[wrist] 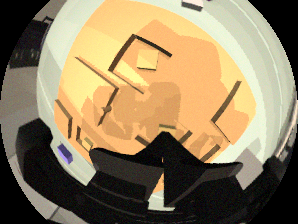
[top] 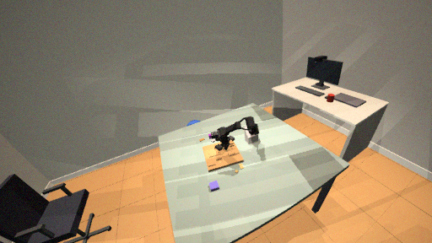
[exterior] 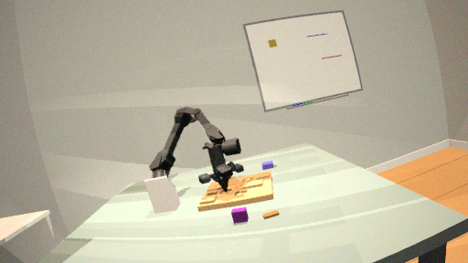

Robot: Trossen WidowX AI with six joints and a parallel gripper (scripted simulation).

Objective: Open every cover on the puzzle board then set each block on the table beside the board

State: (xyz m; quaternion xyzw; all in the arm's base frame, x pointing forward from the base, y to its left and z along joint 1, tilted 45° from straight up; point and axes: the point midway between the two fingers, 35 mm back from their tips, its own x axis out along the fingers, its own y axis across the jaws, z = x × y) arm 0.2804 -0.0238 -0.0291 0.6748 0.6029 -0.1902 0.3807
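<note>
The wooden puzzle board (top: pixel 225 163) (exterior: pixel 256 201) (wrist: pixel 197 62) lies on the table. Its covers are hard to tell from the wood; dark grooves and a raised square knob (wrist: pixel 147 59) show in the wrist view. My gripper (exterior: pixel 226 190) (wrist: pixel 164 135) is shut and empty, pointing down with its tips at or just above the board, beside a small raised piece (wrist: pixel 167 127). Whether the tips touch it is unclear. A blue-violet block (top: pixel 213 186) (exterior: pixel 268 165) (wrist: pixel 65 153) rests on the table clear of the board. A magenta block (exterior: pixel 239 215) (top: pixel 210 136) rests off another side. How far each cover is open cannot be told.
A small orange piece (exterior: pixel 271 214) (top: pixel 202 139) lies near the magenta block. Two small orange pieces (top: pixel 241 166) (top: pixel 236 171) lie off the board's side in the top view. The arm's pale base (exterior: pixel 163 195) stands beside the board.
</note>
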